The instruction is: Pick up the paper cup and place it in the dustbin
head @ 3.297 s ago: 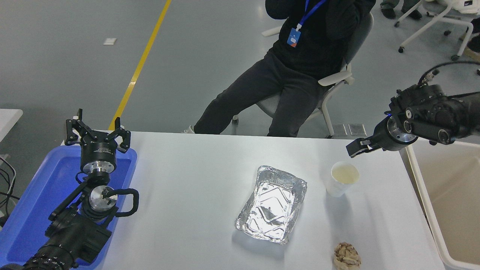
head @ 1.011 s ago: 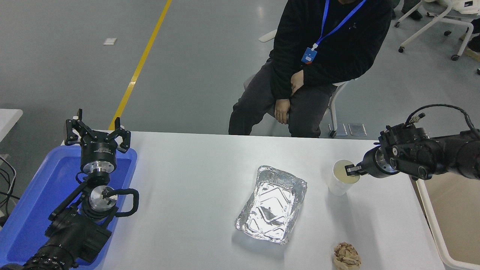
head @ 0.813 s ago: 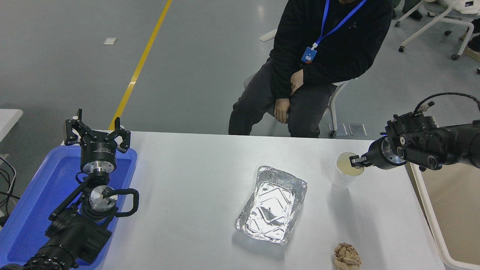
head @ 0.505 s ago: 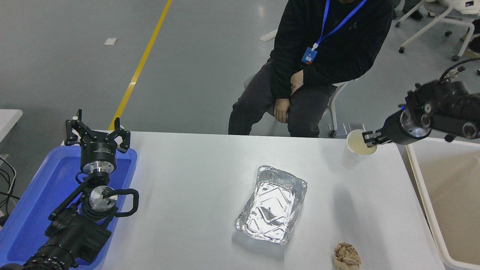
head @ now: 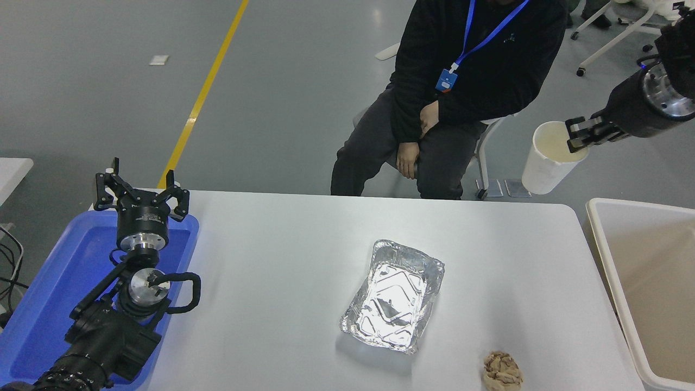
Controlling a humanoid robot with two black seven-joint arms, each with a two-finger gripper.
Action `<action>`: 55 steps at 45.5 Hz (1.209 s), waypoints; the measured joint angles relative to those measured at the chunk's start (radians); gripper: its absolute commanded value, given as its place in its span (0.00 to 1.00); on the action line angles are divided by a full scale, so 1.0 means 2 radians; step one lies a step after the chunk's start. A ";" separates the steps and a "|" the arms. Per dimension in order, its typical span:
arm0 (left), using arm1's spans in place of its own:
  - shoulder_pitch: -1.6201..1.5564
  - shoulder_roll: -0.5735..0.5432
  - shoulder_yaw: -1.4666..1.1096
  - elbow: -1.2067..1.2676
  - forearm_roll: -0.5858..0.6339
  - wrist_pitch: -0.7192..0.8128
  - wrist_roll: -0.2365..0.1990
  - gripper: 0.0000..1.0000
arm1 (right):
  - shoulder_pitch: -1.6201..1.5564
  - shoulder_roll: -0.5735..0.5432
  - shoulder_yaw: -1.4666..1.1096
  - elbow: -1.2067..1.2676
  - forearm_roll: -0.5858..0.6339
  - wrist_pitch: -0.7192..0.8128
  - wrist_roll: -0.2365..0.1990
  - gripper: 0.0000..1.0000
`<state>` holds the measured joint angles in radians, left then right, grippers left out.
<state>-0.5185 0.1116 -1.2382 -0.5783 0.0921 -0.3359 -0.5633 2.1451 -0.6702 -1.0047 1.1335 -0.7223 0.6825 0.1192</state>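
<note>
The white paper cup [head: 547, 163] with a pale yellowish inside hangs high in the air at the upper right, tilted, beyond the table's far right corner. My right gripper [head: 582, 133] is shut on its rim, pinching the near right wall. The off-white dustbin [head: 601, 247] stands at the table's right edge, below and to the right of the cup. My left gripper [head: 140, 196] stays parked at the lower left above the blue tray, its fingers spread open and holding nothing.
A crinkled silver foil tray [head: 395, 295] lies mid-table. A crumpled brown paper ball [head: 502, 371] sits at the front right. The blue plastic tray [head: 54, 282] lies at the left. A person in black [head: 461, 92] sits beyond the far edge.
My right gripper closed on the cup's rim and lifted it off the table, carrying it up and to the right. The seated person shifted on the chair. The left arm stayed still.
</note>
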 measured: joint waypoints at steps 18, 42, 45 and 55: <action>0.000 0.000 0.000 0.000 0.000 0.000 0.000 0.99 | 0.007 -0.104 -0.023 -0.080 0.038 -0.055 -0.009 0.00; 0.000 0.000 0.000 0.000 0.000 0.000 0.000 0.99 | -0.323 -0.143 0.107 -0.281 0.300 -0.286 -0.012 0.00; 0.000 0.000 0.000 0.000 0.000 0.000 0.000 0.99 | -0.378 -0.132 0.144 -0.312 0.331 -0.299 -0.012 0.00; 0.000 0.000 0.000 0.000 0.000 0.000 0.000 0.99 | -0.558 -0.051 0.302 -0.465 0.387 -0.322 -0.024 0.00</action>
<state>-0.5186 0.1119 -1.2385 -0.5786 0.0919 -0.3359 -0.5634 1.0294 -0.7728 -0.4015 0.2036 0.0512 0.0384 0.0709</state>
